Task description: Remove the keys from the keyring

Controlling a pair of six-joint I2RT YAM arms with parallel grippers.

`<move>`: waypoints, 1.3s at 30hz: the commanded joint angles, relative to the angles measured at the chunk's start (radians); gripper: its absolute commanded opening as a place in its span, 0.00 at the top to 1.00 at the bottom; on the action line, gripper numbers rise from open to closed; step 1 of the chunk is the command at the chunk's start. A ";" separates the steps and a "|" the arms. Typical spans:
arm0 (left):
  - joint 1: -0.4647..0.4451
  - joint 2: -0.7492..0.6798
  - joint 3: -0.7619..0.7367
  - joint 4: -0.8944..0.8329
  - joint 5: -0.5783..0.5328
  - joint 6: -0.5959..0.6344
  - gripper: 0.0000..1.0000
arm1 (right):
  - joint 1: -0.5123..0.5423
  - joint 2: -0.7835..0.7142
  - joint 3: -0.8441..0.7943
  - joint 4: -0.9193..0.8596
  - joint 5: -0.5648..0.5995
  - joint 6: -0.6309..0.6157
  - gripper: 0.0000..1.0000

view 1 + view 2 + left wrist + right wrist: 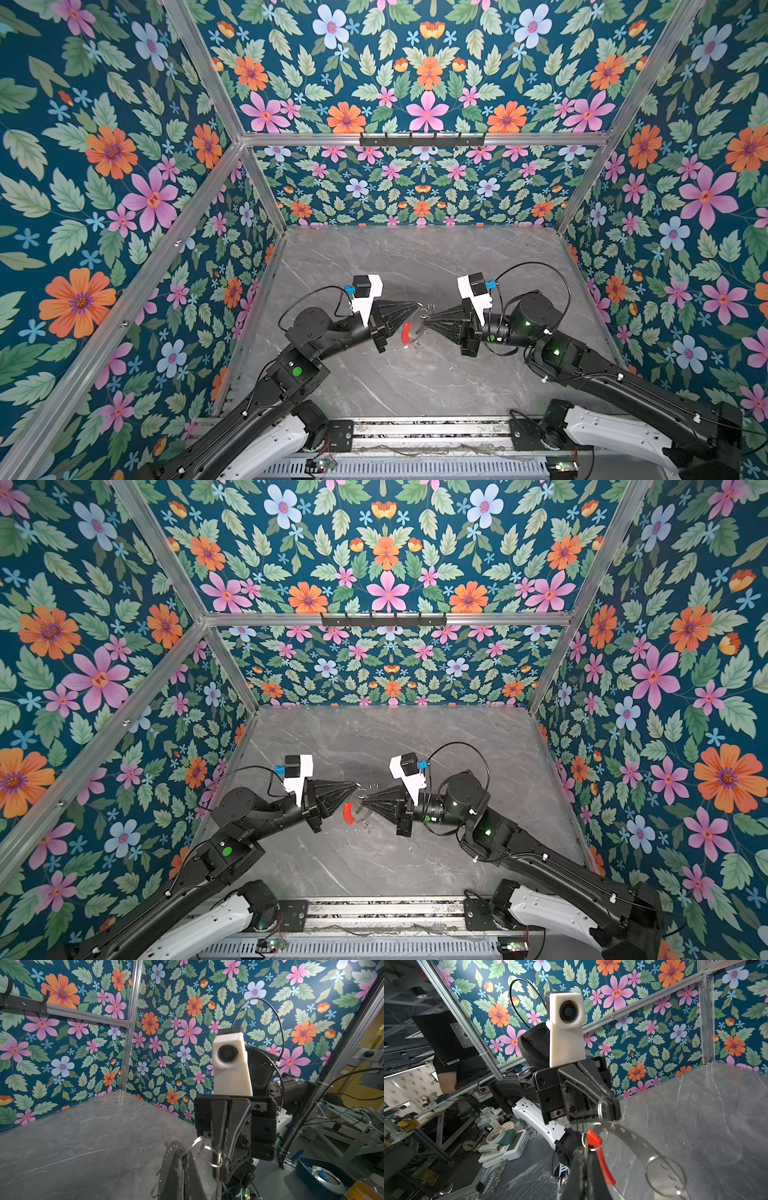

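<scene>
1. The left gripper (417,305) has its jaws pressed fully together, pinching a small split ring (602,1109) that hangs on the keyring (417,328); the right wrist view shows that ring caught right at its tip.
2. The right gripper (424,326) is also closed tight, clamped on a small metal split ring.
3. The keyring hangs in the air between the two gripper tips, above the middle of the grey marble desk (415,386), nearer its front edge than its back.
4. Small silvery bits dangle under the hoop in both top views; I cannot tell whether they are the keys (365,824).
5. The two gripper tips point at each other, nearly touching.
</scene>
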 commanded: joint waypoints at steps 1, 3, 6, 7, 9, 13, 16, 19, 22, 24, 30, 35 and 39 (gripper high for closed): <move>0.003 -0.001 0.007 0.003 -0.125 0.021 1.00 | 0.007 0.000 0.007 0.063 -0.073 0.027 1.00; 0.002 0.001 0.011 -0.014 -0.132 0.028 1.00 | 0.007 0.001 0.020 0.059 -0.070 0.033 1.00; 0.001 0.004 0.021 -0.046 -0.139 0.037 1.00 | 0.007 -0.001 0.049 0.022 -0.062 0.035 1.00; 0.000 0.004 0.026 -0.059 -0.145 0.041 1.00 | 0.007 -0.003 0.055 0.014 -0.059 0.037 1.00; -0.002 0.000 0.033 -0.087 -0.171 0.052 1.00 | 0.007 -0.008 0.064 0.007 -0.047 0.047 1.00; -0.004 -0.006 0.041 -0.123 -0.214 0.061 1.00 | 0.007 -0.007 0.073 0.014 -0.040 0.074 1.00; -0.007 -0.002 0.044 -0.139 -0.226 0.062 1.00 | 0.007 -0.005 0.077 0.013 -0.036 0.079 1.00; -0.010 0.001 0.053 -0.161 -0.231 0.071 1.00 | 0.005 -0.005 0.090 -0.010 -0.030 0.077 1.00; -0.013 -0.001 0.063 -0.182 -0.231 0.079 1.00 | -0.002 -0.008 0.109 -0.051 -0.033 0.067 1.00; -0.013 0.002 0.073 -0.205 -0.228 0.083 1.00 | -0.014 -0.011 0.126 -0.094 -0.042 0.055 1.00; -0.015 0.013 0.093 -0.252 -0.222 0.096 1.00 | -0.050 -0.017 0.169 -0.191 -0.068 0.020 1.00; -0.018 0.018 0.103 -0.272 -0.228 0.105 1.00 | -0.058 -0.019 0.200 -0.245 -0.071 -0.005 1.00; -0.017 0.019 0.107 -0.280 -0.221 0.109 1.00 | -0.064 -0.016 0.236 -0.319 -0.071 -0.044 1.00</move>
